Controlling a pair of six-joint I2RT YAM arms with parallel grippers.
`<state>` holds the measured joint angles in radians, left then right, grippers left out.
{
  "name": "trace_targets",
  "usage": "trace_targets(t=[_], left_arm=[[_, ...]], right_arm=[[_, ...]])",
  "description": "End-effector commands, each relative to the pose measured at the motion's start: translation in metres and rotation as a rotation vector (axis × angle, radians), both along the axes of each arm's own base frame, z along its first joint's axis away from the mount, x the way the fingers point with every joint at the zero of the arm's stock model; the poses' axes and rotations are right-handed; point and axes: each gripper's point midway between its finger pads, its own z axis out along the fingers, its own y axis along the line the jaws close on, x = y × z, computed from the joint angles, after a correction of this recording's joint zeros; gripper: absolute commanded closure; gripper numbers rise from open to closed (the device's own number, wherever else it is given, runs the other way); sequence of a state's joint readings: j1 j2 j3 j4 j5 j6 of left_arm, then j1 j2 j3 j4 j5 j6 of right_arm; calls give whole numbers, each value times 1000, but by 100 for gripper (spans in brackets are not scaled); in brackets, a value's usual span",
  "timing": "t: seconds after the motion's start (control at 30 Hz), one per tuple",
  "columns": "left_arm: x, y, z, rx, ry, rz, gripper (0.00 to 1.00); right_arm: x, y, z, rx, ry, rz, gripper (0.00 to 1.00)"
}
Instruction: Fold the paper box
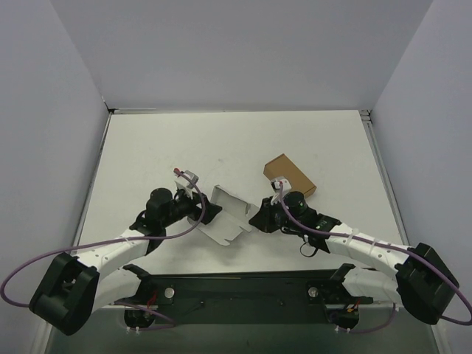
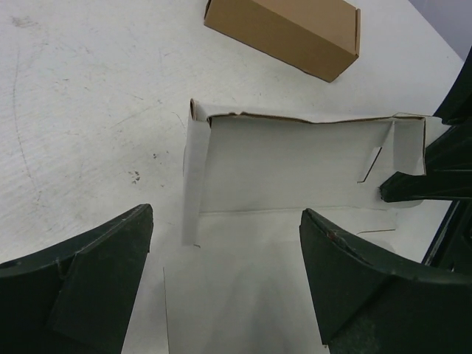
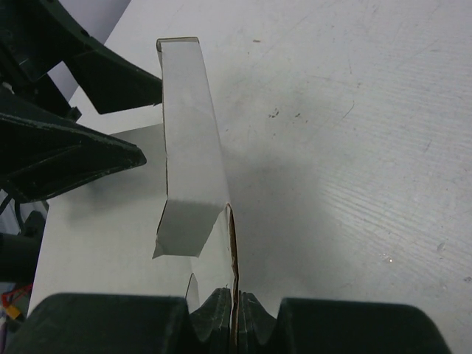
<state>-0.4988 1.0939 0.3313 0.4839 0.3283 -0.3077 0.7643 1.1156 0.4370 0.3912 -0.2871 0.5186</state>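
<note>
Seen from above, the paper box is held partly folded above the white table, one wall raised. The left gripper meets it from 9 o'clock and the right gripper from 3 o'clock. A brown box sits at 2 o'clock from the paper box, apart from it.

In the left wrist view, the left gripper has its fingers spread wide. The flat white sheet of the paper box runs between them, and its raised wall stands beyond them at 12 o'clock. The right gripper grips that wall's end at 3 o'clock. The brown box lies at 12 o'clock.

In the right wrist view, the right gripper has its fingers pressed together on the near edge of the paper box, whose wall rises toward 12 o'clock. The left gripper reaches in at 9 o'clock.
</note>
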Motion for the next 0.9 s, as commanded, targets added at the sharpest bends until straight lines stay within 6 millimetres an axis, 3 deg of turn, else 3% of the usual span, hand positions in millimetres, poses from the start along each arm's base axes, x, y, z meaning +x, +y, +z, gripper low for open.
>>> trace_targets(t=[0.0,0.23,0.43,0.57,0.7,0.87], left_arm=[[-3,-9,26,-69,-57,-68,10],[5,6,23,-64,-46,9,9],[-5,-7,27,-108,-42,-86,15],[-10,-14,32,-142,-48,-134,23],[-21,-22,38,-187,-54,-213,38],[-34,-30,47,-241,-75,-300,48]], right_arm=[[-12,9,24,23,-27,128,100],[-25,12,37,55,-15,196,100],[-30,14,48,73,-18,232,100],[-33,16,56,92,-26,251,100],[-35,15,61,112,-34,279,100],[-44,15,73,175,-25,356,100]])
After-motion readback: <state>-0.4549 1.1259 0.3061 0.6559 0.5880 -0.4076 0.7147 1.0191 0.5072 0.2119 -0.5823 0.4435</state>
